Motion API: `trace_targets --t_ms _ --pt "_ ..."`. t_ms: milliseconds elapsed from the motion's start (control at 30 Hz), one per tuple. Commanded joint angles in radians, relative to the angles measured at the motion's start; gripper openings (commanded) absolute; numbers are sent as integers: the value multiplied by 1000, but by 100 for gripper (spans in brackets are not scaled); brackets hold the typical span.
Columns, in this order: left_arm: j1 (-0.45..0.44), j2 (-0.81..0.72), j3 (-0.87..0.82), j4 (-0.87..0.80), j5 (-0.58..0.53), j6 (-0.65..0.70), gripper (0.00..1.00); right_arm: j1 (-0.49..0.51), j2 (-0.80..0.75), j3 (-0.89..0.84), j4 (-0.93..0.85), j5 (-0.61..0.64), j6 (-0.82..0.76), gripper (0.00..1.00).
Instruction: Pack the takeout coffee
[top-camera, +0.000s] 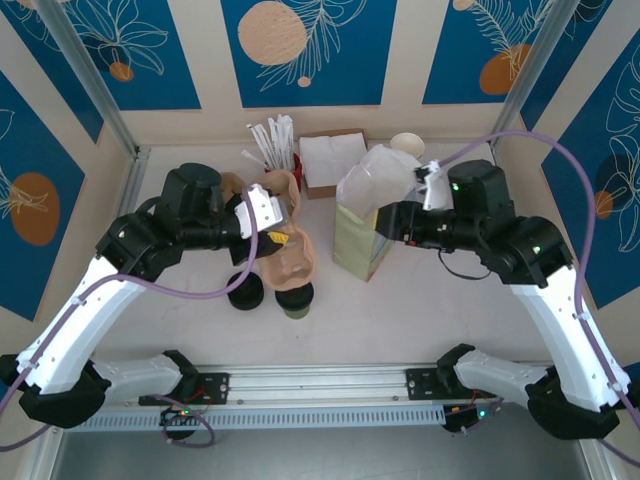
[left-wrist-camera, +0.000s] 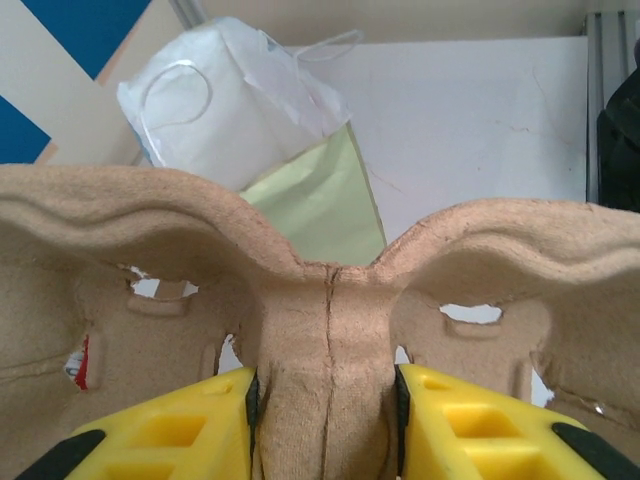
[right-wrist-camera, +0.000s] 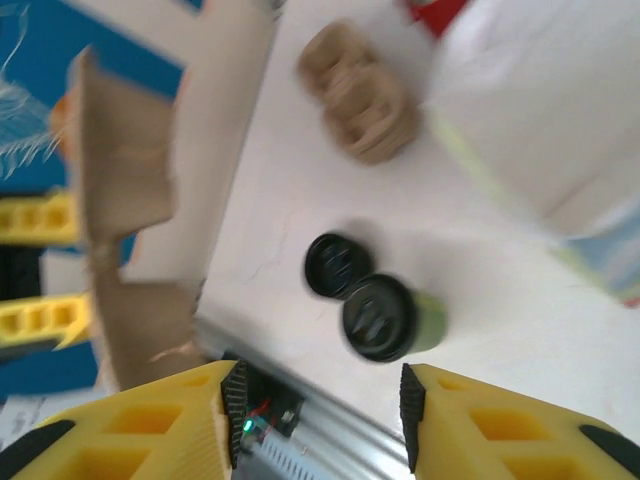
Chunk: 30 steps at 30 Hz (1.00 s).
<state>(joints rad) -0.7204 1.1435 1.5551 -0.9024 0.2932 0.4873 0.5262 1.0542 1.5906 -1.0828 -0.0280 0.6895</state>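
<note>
The takeout coffee (top-camera: 298, 301), an olive-green cup with a black lid, stands on the table near the front, partly under a brown pulp cup carrier (top-camera: 287, 257). My left gripper (top-camera: 267, 216) holds that carrier above the table. In the left wrist view its yellow fingers (left-wrist-camera: 210, 420) are shut on the carrier's middle ridge (left-wrist-camera: 328, 330). My right gripper (top-camera: 386, 222) is beside the light-green paper bag (top-camera: 358, 243). Its jaws (right-wrist-camera: 320, 400) stand open with nothing between them, and the coffee (right-wrist-camera: 388, 318) is well beyond them.
A black cup stands just left of the coffee. White wrapping (top-camera: 378, 175) sticks out of the bag. Stirrers (top-camera: 272, 140), a napkin box (top-camera: 331, 158) and cream cups (top-camera: 408, 145) line the back. A metal rail (top-camera: 310, 383) runs along the front.
</note>
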Motion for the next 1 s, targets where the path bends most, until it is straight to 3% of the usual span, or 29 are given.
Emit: trace_targets --t_ms 0,167,333,700,967 --pt "-11 -37 -27 65 11 -44 36 -83 4 1 -108 156 5 51" --pt "-10 -62 -53 117 46 -83 35 -225 63 6 -118 167 -30 54" --pt "-11 -67 -42 144 94 -119 35 -306 134 -10 -92 122 -35 55" --pt "-11 -70 -16 200 175 -232 34 -352 267 -62 41 -33 1 54" --pt "-13 -57 -7 236 201 -278 34 -358 363 -20 39 -46 -19 53"
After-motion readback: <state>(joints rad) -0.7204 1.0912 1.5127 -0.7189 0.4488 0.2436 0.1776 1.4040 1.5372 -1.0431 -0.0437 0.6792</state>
